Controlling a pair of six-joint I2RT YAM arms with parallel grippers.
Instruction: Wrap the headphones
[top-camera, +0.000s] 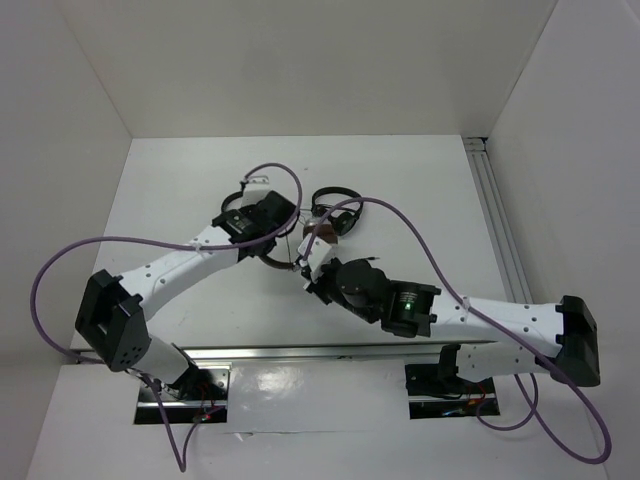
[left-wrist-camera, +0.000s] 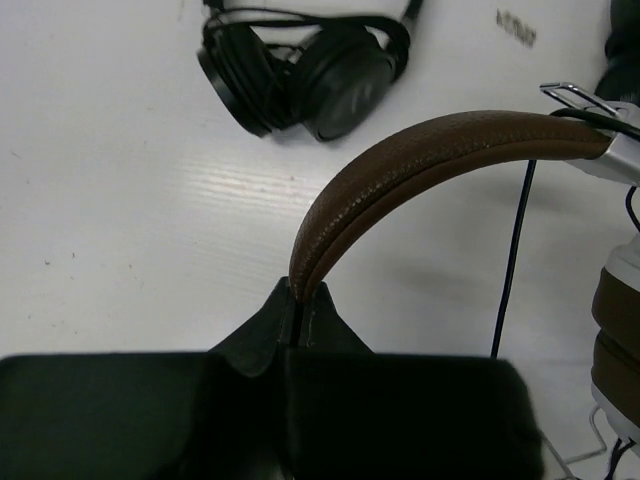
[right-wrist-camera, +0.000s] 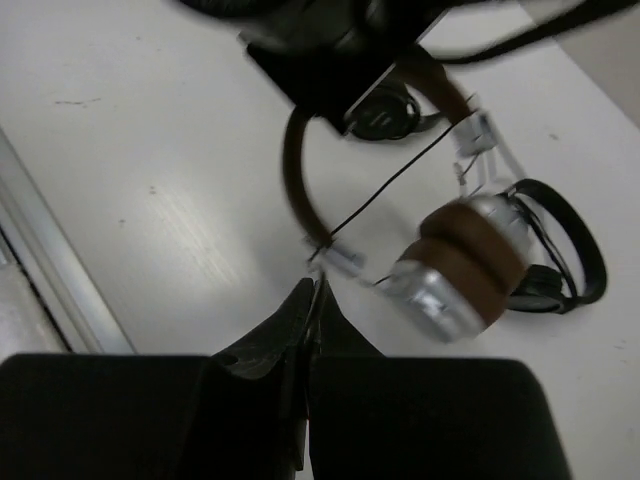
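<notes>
The headphones have a brown headband (left-wrist-camera: 430, 150), brown ear pads and silver earcups (right-wrist-camera: 470, 250), and a thin black cable (left-wrist-camera: 512, 260). In the top view they sit mid-table between the two grippers (top-camera: 322, 235). My left gripper (left-wrist-camera: 300, 300) is shut on the middle of the headband and holds it up on edge; it also shows in the top view (top-camera: 275, 240). My right gripper (right-wrist-camera: 315, 290) is shut on the thin black cable (right-wrist-camera: 390, 185) just below one end of the headband, and shows in the top view (top-camera: 303, 275). The cable runs taut across the headband arc.
A small black pair of headphones (left-wrist-camera: 310, 65) lies behind the left gripper, also seen in the top view (top-camera: 240, 200). A second black pair (right-wrist-camera: 560, 260) lies beside the earcups (top-camera: 335, 200). An aluminium rail (top-camera: 495, 220) runs along the right wall, another along the front (top-camera: 300, 352).
</notes>
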